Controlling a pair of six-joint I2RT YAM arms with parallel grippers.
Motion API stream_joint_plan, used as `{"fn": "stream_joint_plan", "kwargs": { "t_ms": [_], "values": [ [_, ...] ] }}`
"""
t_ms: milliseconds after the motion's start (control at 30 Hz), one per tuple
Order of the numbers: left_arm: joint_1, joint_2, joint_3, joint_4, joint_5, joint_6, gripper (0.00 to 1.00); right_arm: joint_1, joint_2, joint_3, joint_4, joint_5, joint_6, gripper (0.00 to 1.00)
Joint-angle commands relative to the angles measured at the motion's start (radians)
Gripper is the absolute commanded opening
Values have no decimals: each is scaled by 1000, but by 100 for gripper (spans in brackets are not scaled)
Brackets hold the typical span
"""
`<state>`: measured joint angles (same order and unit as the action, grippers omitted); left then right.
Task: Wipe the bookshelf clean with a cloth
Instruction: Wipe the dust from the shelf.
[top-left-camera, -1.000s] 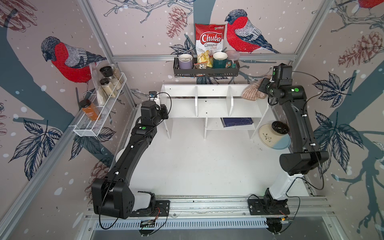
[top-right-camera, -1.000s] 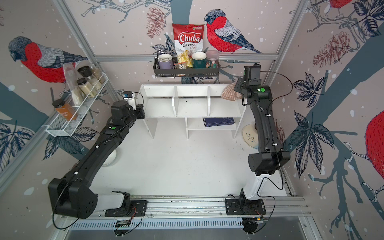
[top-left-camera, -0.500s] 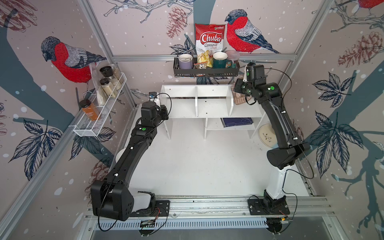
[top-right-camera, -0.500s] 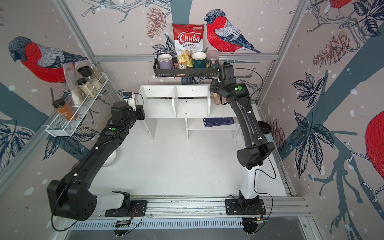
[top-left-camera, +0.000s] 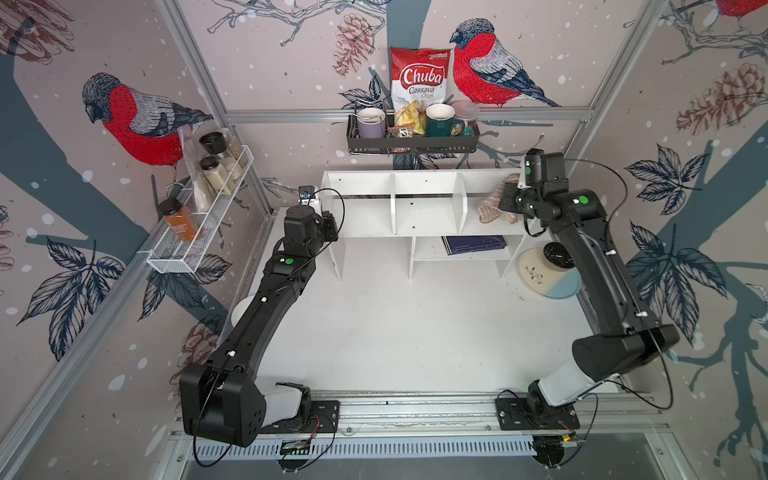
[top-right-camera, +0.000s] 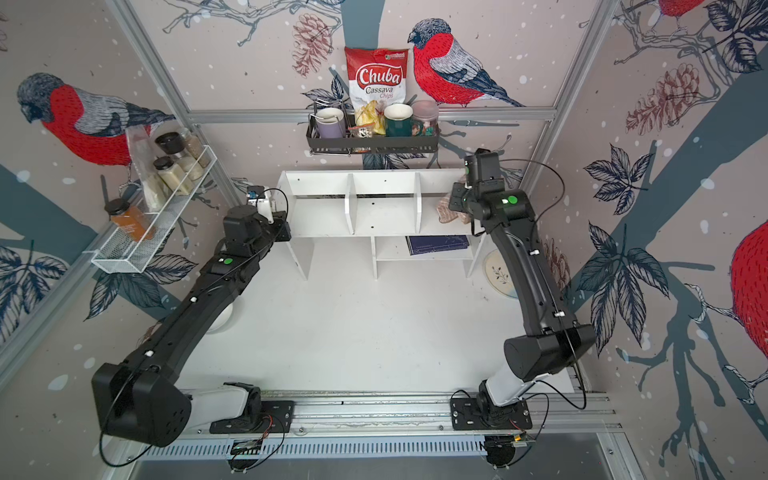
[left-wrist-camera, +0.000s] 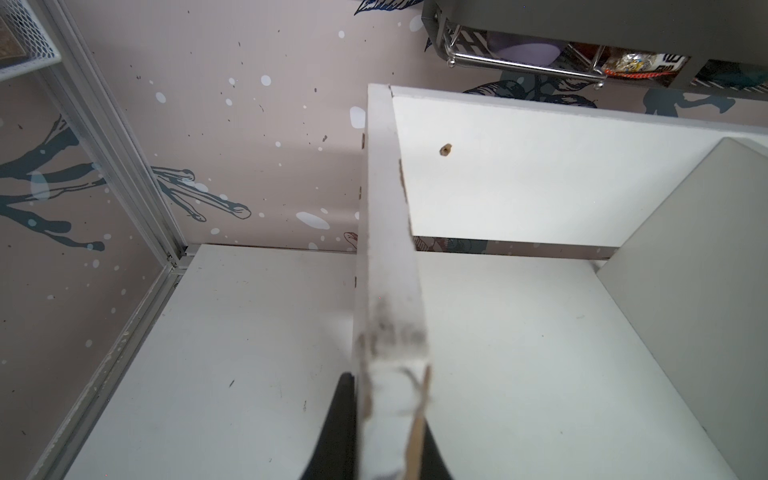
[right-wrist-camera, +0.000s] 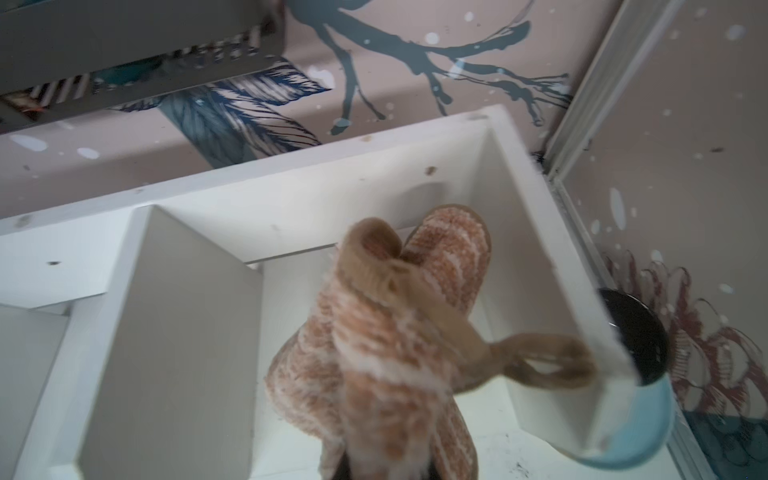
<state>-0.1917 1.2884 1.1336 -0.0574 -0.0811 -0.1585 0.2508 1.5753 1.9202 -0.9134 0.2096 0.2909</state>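
Robot lab test cell, aluminium frame (top-left-camera: 291, 115), bird wallpaper panels (top-left-camera: 137, 124), arms (top-left-camera: 266, 307) bolted to a rail (top-left-camera: 415, 409) (kitchen-style wall rack (top-left-camera: 411, 144))

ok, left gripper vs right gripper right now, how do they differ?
Grip: the left gripper is clamped on the front edge of the bookshelf, on its left end panel; the right gripper is shut on the cloth.
Place: the left gripper sits at the shelf's outer left end; the right gripper holds the cloth at the right-hand upper compartment.
Likely role: left steadies, right wipes.
Shared: both are closed on something.
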Motion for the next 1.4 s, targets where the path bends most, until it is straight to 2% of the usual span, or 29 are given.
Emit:
{"fn": "stream_joint_plan", "kwargs": {
  "t_ms": [0, 167, 367, 667, 767, 867, 1000, 1100, 1267, 1367],
  "values": [
    [-6, -11, -3, 10, 98, -158, 0, -52, -28, -26, 56, 27, -5, 0],
    [-10, -15, -9, 16, 97, -161, 0, -42, 20, 24, 74, 67, -24, 0],
    [-21, -20, -22, 28, 85, -161, 0, 68, 115, 59, 110, 72, -17, 0],
    [-33, -18, -24, 24, 76, -159, 0, 97, 85, -191, 250, -64, 96, 0],
    [-38, -18, -24, 23, 69, -159, 0, 92, 45, -272, 253, -58, 87, 0],
    [-38, -20, -24, 19, 56, -159, 0, 74, 20, -320, 236, 0, 67, 0],
    [-38, -25, -26, 16, 43, -157, 0, 41, 21, -300, 197, 80, 53, 0],
    [-40, -32, -29, 18, 34, -154, 0, 39, 47, -264, 199, 91, 54, 0],
    [-47, -26, -33, 22, 33, -160, 0, 56, 129, -168, 213, 12, 76, 0],
    [-50, -23, -39, 27, 33, -161, 0, 87, 137, -168, 249, -41, 97, 0]
  ]
}}
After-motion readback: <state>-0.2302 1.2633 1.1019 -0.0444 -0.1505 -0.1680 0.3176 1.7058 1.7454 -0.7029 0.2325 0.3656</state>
